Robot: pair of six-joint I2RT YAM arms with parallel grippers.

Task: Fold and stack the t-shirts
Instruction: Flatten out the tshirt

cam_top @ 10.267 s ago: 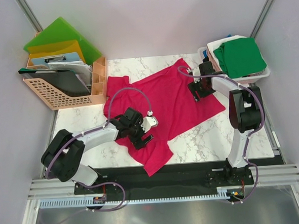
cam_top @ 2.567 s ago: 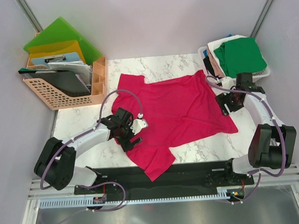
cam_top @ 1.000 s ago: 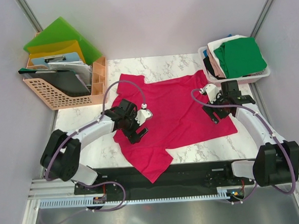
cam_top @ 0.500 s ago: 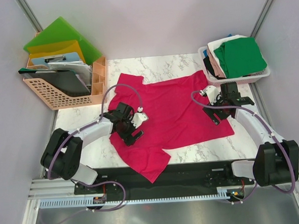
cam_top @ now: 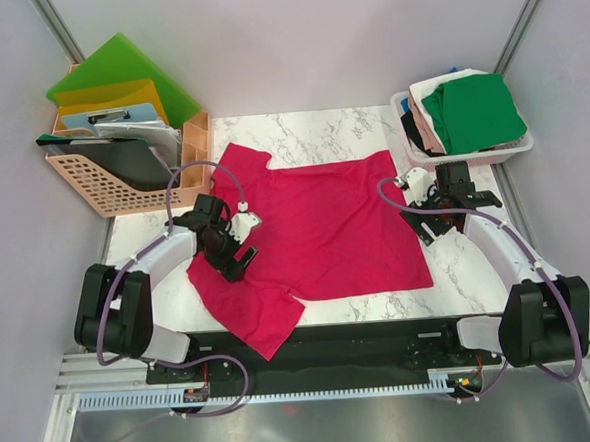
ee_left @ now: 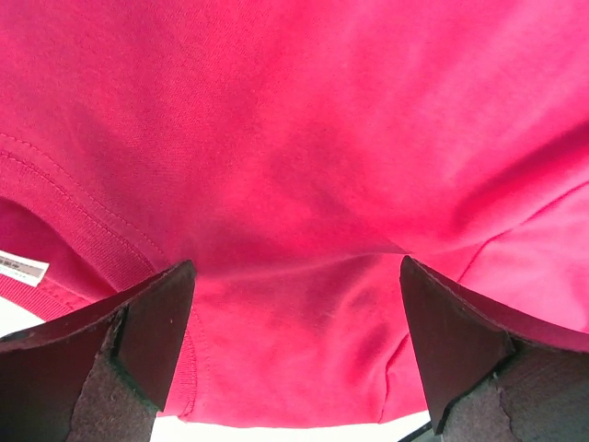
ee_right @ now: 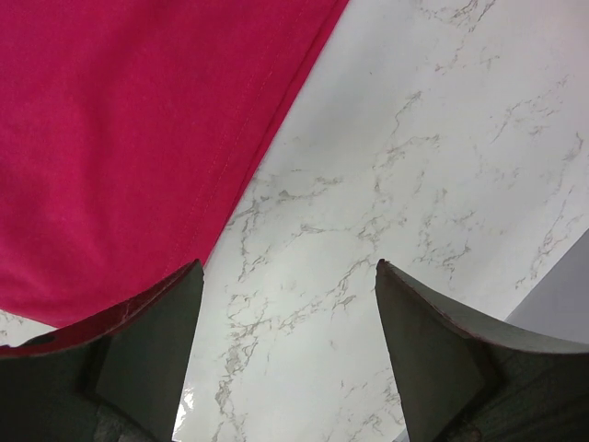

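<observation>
Crimson t-shirt [cam_top: 316,230] is lying flat on the table [cam_top: 319,129] for folding. Left hand [cam_top: 229,260] is hovering released above its collar side; right hand [cam_top: 431,228], likewise released, at its hem.

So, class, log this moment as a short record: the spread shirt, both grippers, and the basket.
shirt: crimson-pink cloth t-shirt, spread on white marble table
left gripper: open, over the shirt near its collar
right gripper: open, at the shirt's right hem
basket: white plastic basket, far right; folded green t-shirt topmost
</observation>
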